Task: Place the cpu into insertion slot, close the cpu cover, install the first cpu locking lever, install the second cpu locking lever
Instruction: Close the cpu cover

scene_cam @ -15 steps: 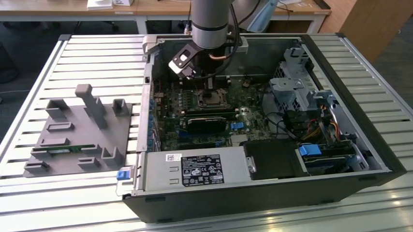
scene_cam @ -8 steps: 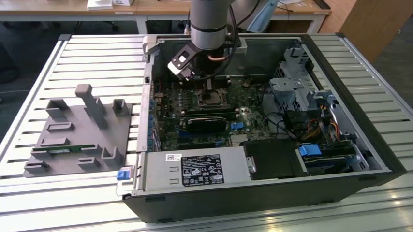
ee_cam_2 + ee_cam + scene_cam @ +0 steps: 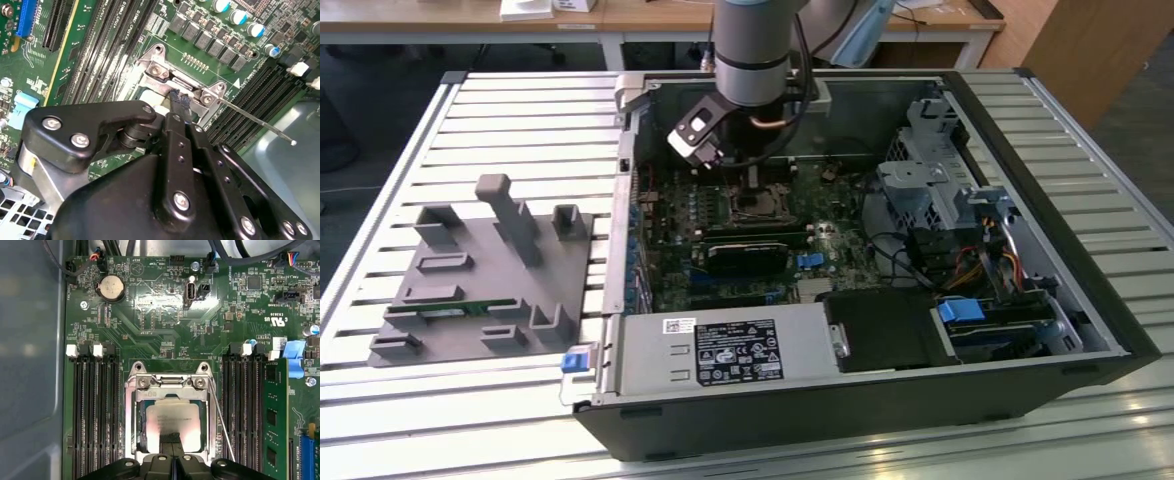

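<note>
First wrist view: gripper (image 3: 173, 436), jaws together, empty, over faintly printed cpu (image 3: 170, 412) within cpu cover (image 3: 172, 383); exterior view: black card (image 3: 750, 255) at gripper's six o'clock

A robotics lab or workshop: a silver aluminium-slat bench (image 3: 520, 120) carries an open black computer tower case (image 3: 854, 410) on its side, its green circuit board (image 3: 165, 315) exposed. A grey plastic parts fixture (image 3: 480, 270) sits near the bench's edge on the exterior view's left. A silver-grey cylindrical robot arm (image 3: 754, 50) hangs over the case, and light wooden desks (image 3: 654, 15) stand behind.
</note>
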Controlling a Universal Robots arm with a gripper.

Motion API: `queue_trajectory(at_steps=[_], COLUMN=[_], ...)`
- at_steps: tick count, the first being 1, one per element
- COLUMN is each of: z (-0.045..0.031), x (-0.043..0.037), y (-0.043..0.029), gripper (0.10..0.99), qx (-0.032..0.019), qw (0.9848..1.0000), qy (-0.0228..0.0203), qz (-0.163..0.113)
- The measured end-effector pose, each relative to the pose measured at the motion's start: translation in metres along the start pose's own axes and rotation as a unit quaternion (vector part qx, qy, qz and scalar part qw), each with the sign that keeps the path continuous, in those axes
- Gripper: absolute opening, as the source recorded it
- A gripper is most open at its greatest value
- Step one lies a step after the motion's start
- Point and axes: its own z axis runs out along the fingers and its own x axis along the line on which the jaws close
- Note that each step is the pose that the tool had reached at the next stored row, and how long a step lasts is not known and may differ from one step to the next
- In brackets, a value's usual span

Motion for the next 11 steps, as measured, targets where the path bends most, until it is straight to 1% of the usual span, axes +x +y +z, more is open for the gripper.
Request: queue_trajectory(at_steps=[3, 6, 7, 9, 11], z=[0.0010, 0.0003, -0.0005, -0.0045, -0.0077], x=[0.0002, 0.0003, 0.0006, 0.0002, 0.0002], y=[0.0027, 0.0039, 0.0040, 0.0040, 0.0041], gripper=[0.106, 0.106, 0.106, 0.106, 0.106], qx=[-0.0004, -0.0006, -0.0010, -0.0004, -0.0004], qw=[1.0000, 1.0000, 1.0000, 1.0000, 1.0000], qy=[0.0008, 0.0016, 0.0022, 0.0013, 0.0014], qz=[0.000, 0.000, 0.000, 0.000, 0.000])
